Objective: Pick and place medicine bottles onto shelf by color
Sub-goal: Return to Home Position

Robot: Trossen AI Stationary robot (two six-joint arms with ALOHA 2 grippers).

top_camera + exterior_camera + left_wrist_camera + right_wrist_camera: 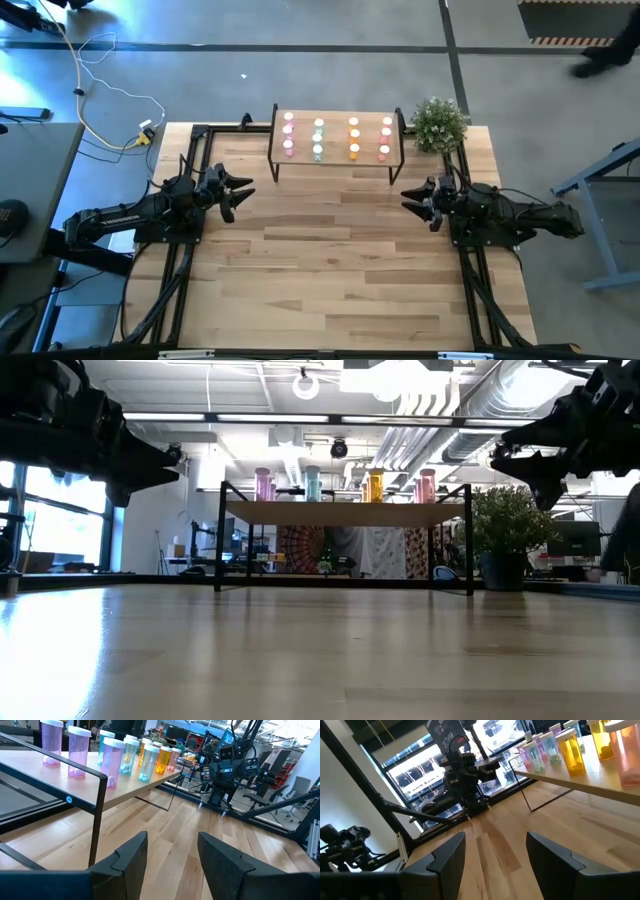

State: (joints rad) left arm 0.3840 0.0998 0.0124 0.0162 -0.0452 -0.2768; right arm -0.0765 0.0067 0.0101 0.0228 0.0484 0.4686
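Both pairs of jaws stand apart with nothing between them. The left gripper (241,198) hangs over the left side of the table (330,270), the right gripper (407,201) over its right side, both apart from the shelf (335,137). The bottles (353,138) stand on the shelf in four rows: pink, green, orange, salmon.

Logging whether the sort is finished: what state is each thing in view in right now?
Medicine bottles: upright, capped, in four colour columns on the shelf.
Shelf: standing level, holding all the bottles.
Left gripper: open, empty, apart from the shelf.
Right gripper: open, empty, apart from the shelf.
Potted plant: upright beside the shelf.
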